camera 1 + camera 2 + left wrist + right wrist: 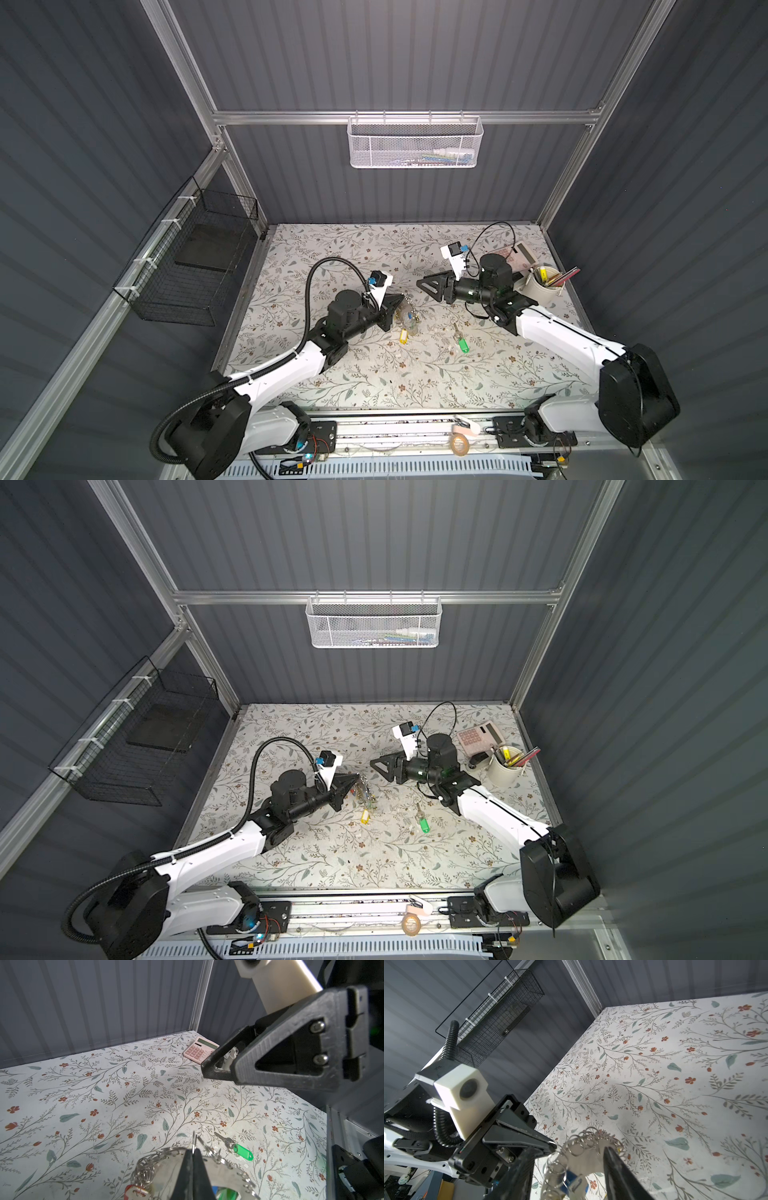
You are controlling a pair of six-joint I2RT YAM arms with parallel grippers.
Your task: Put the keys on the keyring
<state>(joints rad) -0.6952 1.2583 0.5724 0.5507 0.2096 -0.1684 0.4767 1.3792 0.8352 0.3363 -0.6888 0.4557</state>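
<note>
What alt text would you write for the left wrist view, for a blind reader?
The left gripper is shut on the keyring; beyond it the green-tagged keys lie loose on the floral table, with the open right gripper hovering nearby.

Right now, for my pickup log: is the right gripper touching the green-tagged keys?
Apart. The left wrist view shows the right gripper raised, with bare table between it and the keys.
</note>
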